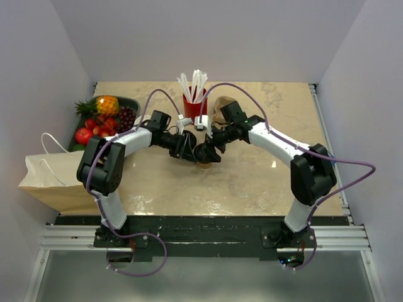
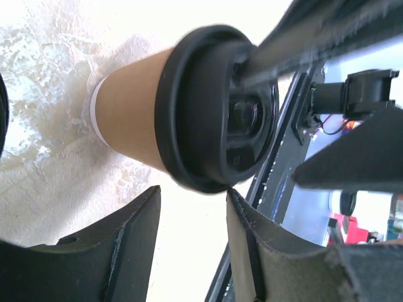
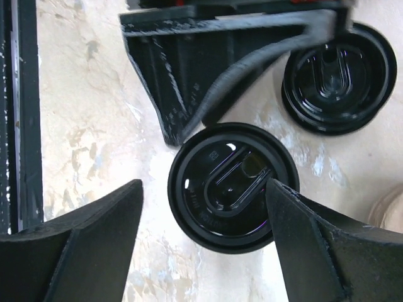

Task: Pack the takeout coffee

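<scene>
The takeout coffee [image 1: 206, 158], a tan paper cup with a black lid, stands mid-table between both grippers. In the left wrist view its tan side [image 2: 129, 119] and lid [image 2: 208, 113] lie just beyond my left gripper [image 2: 192, 211], which is open and empty. In the right wrist view I look straight down on the lid [image 3: 230, 189]. My right gripper [image 3: 204, 185] is open above it, with the right fingertip [image 3: 296, 226] over the lid's rim. In the top view the left gripper [image 1: 187, 150] and right gripper [image 1: 212, 150] nearly meet at the cup.
Another cup with a black lid [image 3: 340, 78] stands beside the coffee. A red cup of white straws [image 1: 194, 104] and a tan cup [image 1: 221, 104] stand behind. A fruit tray [image 1: 129, 102] is at the back left. A paper bag [image 1: 53, 179] lies at the left edge.
</scene>
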